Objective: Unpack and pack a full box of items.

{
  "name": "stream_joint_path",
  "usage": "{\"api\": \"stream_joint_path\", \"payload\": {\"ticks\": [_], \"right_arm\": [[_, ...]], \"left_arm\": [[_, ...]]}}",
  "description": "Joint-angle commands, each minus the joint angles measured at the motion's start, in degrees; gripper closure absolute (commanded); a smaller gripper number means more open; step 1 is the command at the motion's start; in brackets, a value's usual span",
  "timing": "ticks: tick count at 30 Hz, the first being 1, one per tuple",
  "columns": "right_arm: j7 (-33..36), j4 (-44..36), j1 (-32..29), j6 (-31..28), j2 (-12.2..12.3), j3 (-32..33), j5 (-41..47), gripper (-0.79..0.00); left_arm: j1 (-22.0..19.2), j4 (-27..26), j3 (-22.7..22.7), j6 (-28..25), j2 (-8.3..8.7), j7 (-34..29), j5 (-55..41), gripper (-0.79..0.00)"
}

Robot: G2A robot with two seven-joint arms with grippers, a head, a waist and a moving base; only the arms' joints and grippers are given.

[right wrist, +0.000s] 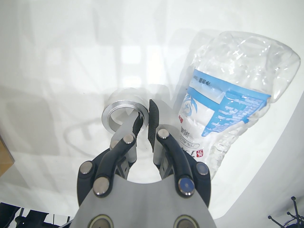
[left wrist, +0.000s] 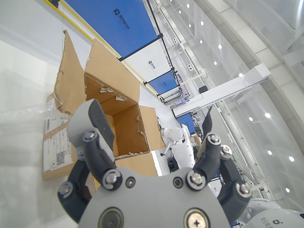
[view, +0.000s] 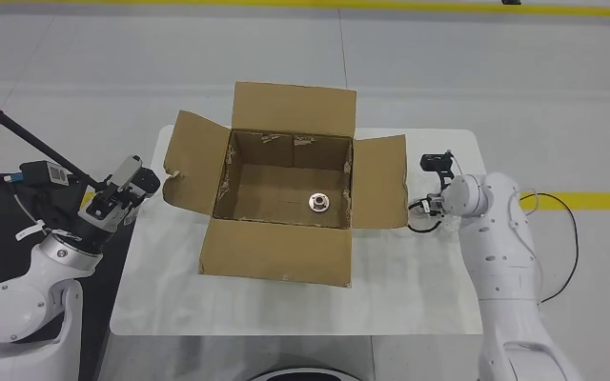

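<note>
Currently, metal ring (right wrist: 123, 103) rim within right tool (right wrist: 145, 117).

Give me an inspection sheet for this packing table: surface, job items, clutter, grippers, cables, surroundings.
Surface: glossy white table.
Job's things: open brown cardboard box mid-table, flaps spread; small round metal part on its floor; silver metal ring and crumpled clear plastic bottle with blue label on the table.
Clutter: nothing seen.
Grippers: left gripper open, facing the box; right gripper opening around the ring's wall.
Cables: black cable looping beside the right arm.
Surroundings: grey floor, yellow line, blue panels.
</note>
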Motion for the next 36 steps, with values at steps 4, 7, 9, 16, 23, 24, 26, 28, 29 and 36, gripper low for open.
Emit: {"api": "stream_joint_path", "payload": {"ticks": [4,7,9,16,23,24,26,28,29,36], "right_arm": [[0.21,-0.93,-0.50,0.40,0.21,-0.12,0.22,-0.212],[0.06,-1.93,-0.86,0.86,0.35,-0.12,0.27,-0.215],[-0.46,-3.59,-1.35,1.18,0.47,-0.01,0.16,-0.219],[-0.60,-17.30,-5.84,1.77,1.12,1.55,0.42,-0.271],[-1.91,-34.10,-10.68,2.71,1.56,2.44,0.41,-0.329],[-2.53,-36.41,-11.03,2.75,1.57,2.28,0.49,-0.332],[-3.99,-40.49,-11.84,2.36,1.53,1.61,1.49,-0.360],[-4.93,-43.68,-12.16,1.66,1.50,0.43,1.90,-0.366],[-5.52,-44.99,-12.13,1.44,1.45,-0.33,2.15,-0.385],[-9.25,-50.39,-9.49,1.29,0.91,-7.02,1.48,-0.785]], "left_arm": [[0.00,0.00,0.00,0.00,0.00,0.00,0.00,-0.785],[0.00,0.00,0.00,0.00,0.00,0.00,0.00,-0.785],[0.00,0.00,0.00,0.00,0.00,0.00,0.00,-0.785],[0.00,0.00,0.00,0.00,0.00,0.00,0.00,-0.785],[0.00,0.00,0.00,0.00,0.00,0.00,0.00,-0.785],[0.00,0.00,0.00,0.00,0.00,0.00,0.00,-0.785],[0.00,0.00,0.00,0.00,0.00,0.00,0.00,-0.785],[0.00,0.00,0.00,0.00,0.00,0.00,0.00,-0.785],[0.00,0.00,0.00,0.00,0.00,0.00,0.00,-0.785],[0.00,0.00,0.00,0.00,0.00,0.00,0.00,-0.785]]}}
